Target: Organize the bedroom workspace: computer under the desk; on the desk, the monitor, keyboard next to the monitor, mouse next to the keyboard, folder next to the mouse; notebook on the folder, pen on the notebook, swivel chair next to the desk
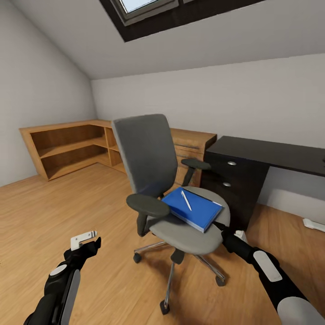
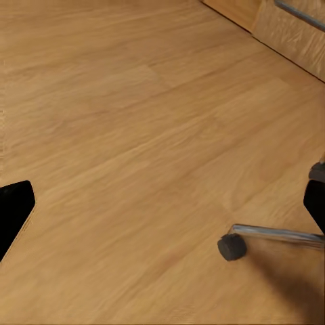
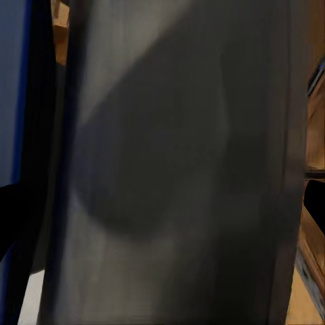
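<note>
The grey swivel chair [image 1: 149, 153] stands in the middle of the bedroom, a little left of the black desk [image 1: 271, 153]. On its seat lies the blue folder [image 1: 192, 208] with the pale pen [image 1: 186, 200] on top. My right gripper [image 1: 220, 225] is at the seat's right edge beside the folder, open; its wrist view looks past the folder's blue edge [image 3: 12, 88] at the grey seat's edge close up. My left gripper [image 1: 90, 242] hangs open over the floor left of the chair, near a castor [image 2: 232, 247]. The computer, monitor, keyboard, mouse and notebook are out of view.
Light-wood corner shelves [image 1: 67, 149] and a wooden drawer chest [image 1: 194, 144] line the far wall behind the chair. A pale flat object [image 1: 313, 224] lies on the floor under the desk. Open wood floor [image 1: 67, 203] spreads to the left.
</note>
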Robot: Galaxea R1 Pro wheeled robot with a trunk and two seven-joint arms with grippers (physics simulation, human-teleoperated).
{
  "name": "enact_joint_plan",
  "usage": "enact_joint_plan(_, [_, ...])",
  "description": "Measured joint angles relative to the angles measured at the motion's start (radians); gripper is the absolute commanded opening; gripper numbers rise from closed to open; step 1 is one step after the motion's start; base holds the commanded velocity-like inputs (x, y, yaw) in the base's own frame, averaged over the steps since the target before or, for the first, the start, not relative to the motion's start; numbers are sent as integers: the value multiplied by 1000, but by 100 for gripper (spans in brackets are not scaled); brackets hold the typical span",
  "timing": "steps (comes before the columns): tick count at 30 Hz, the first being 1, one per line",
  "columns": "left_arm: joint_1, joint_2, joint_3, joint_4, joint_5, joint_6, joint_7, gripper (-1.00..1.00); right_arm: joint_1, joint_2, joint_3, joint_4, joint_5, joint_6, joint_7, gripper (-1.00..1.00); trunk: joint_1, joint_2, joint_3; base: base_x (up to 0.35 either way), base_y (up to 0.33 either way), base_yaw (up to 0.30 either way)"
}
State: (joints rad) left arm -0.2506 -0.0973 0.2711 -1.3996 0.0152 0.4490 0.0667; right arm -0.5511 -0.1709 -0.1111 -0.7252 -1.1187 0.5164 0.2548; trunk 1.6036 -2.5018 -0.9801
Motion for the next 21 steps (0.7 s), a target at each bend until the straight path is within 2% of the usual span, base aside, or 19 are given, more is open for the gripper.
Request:
enact_joint_plan(6, [0,0,0,0,-1,0,1,100,1,0,4,3,28,-4,-5,100,1,0,0,134,0,267])
enact_joint_plan(17, [0,0,0,0,-1,0,3,100,1,0,1,2,19,-2,-3,100,1,0,0,3,0,273])
enact_joint_plan(21, [0,0,0,0,-1,0,3,100,1,0,3,1,15,-2,-2,100,1,0,0,-25,0,119])
